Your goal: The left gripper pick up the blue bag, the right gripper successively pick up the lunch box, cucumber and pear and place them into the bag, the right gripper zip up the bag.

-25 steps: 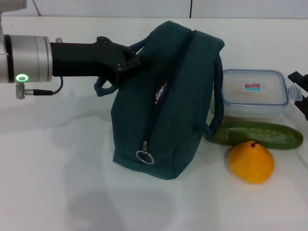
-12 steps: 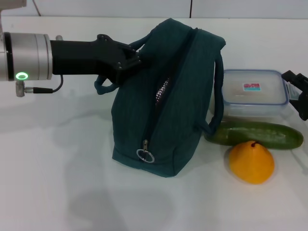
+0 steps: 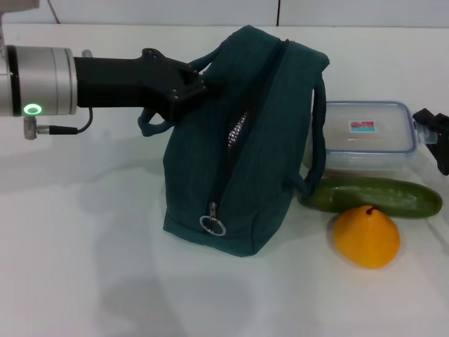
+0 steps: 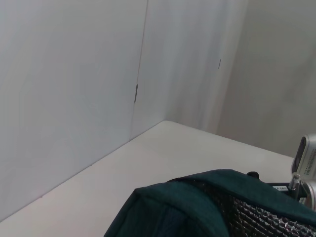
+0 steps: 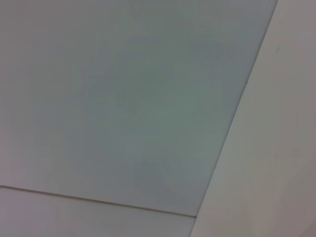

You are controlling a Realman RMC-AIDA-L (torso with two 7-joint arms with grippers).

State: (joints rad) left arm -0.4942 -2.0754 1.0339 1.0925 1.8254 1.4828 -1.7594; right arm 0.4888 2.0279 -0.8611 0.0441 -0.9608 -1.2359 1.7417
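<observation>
We have the left gripper (image 3: 188,86) clamped on the blue bag (image 3: 242,140) handle, bag mid-table. Right gripper (image 3: 436,137) at far right edge beside the lunch box (image 3: 368,133); its jaws are closing. Cucumber (image 3: 372,194), pear (image 3: 366,237) nearer.

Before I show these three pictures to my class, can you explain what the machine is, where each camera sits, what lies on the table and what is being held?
It is a robot with two arms, each ending in a claw. The widest picture comes from a camera on its head, looking down at a white table. The left gripper, with the silver wrist, has its jaws shut on a handle of the blue bag, which stands partly unzipped. Beside the bag lie a lunch box, a cucumber and a pear, the last two untouched. The right gripper is only just visible at the table's right edge. The left wrist camera sees the bag's top and walls; the right wrist camera sees only bare wall and table.
</observation>
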